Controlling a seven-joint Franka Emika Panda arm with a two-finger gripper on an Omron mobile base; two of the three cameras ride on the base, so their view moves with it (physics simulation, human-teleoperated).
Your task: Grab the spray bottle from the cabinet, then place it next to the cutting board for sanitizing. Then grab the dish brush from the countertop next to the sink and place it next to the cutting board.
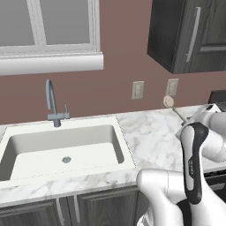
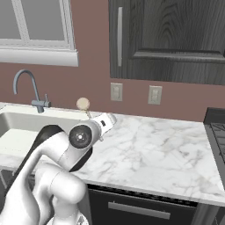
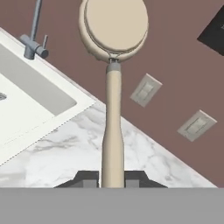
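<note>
Gripper [image 3: 112, 178] clamped on dish brush [image 3: 113, 109] handle w/ disc head up-frame in hand view, long axis straight out from fingers, lifted over countertop [image 1: 150, 137], right of sink [image 1: 62, 148].

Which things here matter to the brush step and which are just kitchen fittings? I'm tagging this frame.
Job: dish brush, shut in the gripper and lifted; countertop; sink.
Lying about: faucet, wall outlets, window.

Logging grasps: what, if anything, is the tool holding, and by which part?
The pale wooden dish brush with a round disc head, gripped by the tool at its handle's lower end.
</note>
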